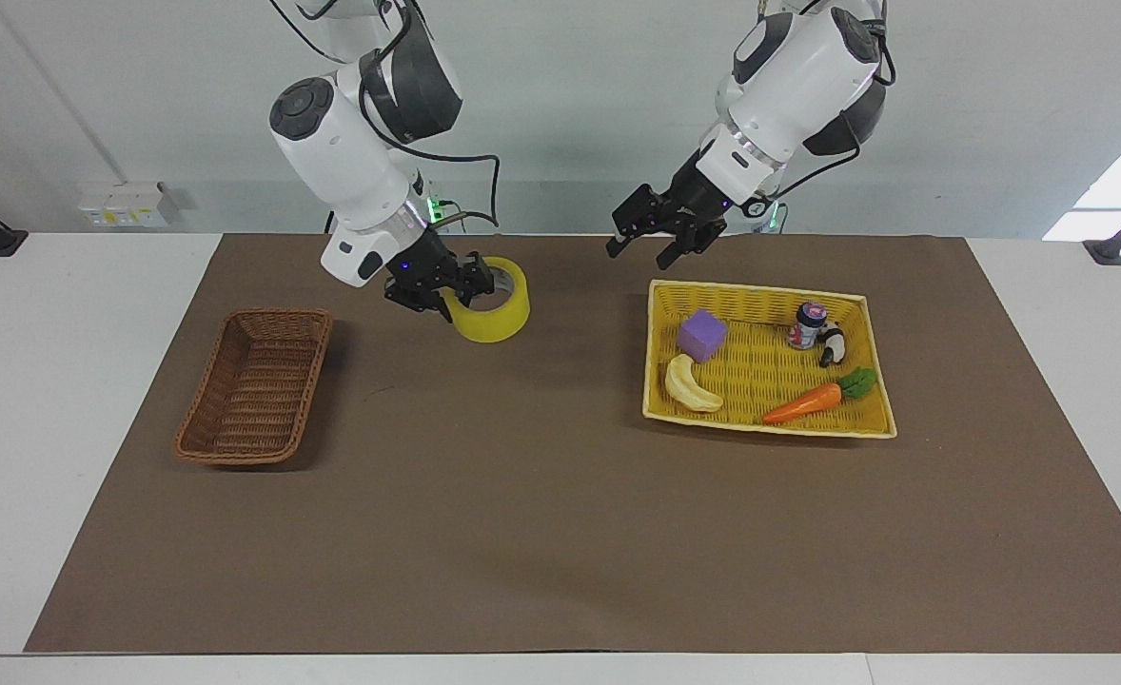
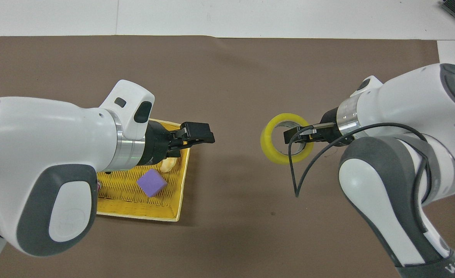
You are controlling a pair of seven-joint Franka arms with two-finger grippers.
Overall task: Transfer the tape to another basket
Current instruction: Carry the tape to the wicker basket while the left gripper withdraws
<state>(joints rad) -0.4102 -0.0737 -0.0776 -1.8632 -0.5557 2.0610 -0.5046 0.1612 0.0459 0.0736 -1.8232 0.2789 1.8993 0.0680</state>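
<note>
Tape: the tape (image 1: 491, 311) is held up over the brown mat (image 1: 560, 533), between the two baskets and toward the right arm's end of the worktop (image 1: 75, 314); its open core faces up and a little sideways, so the roll hangs tilted from one wall.

Right gripper: the right gripper (image 1: 448, 287) is pinched on the roll's wall, one finger inside the core and the other seemingly outside. A wall grasp is judged the sensible one, since the roll looks too wide to be spanned across.

Left gripper: the left gripper (image 1: 660, 242) is seen with its fingers spread and nothing between them, over the mat just beside the yellow tray basket's (image 1: 770, 295) edge nearest the wicker basket. It is well apart from the roll, so the load is judged to be carried by the right arm alone, and the left arm is taken to be waiting.

Another basket: the brown wicker basket (image 1: 254, 388) sits empty at the right arm's end of the mat, which is probably why the roll is held by that arm.

Yellow tray contents: a purple cube (image 1: 701, 334), a banana (image 1: 690, 385), a carrot (image 1: 816, 397), a small jar (image 1: 807, 325) and a small black-and-white figure (image 1: 832, 344) lie in it, apart from the roll.

Progress: the roll is judged out of the tray but not yet over the wicker basket; carrying and release are left.

Risk: a tilted roll held by one wall could swing or slip when lowered.
</note>
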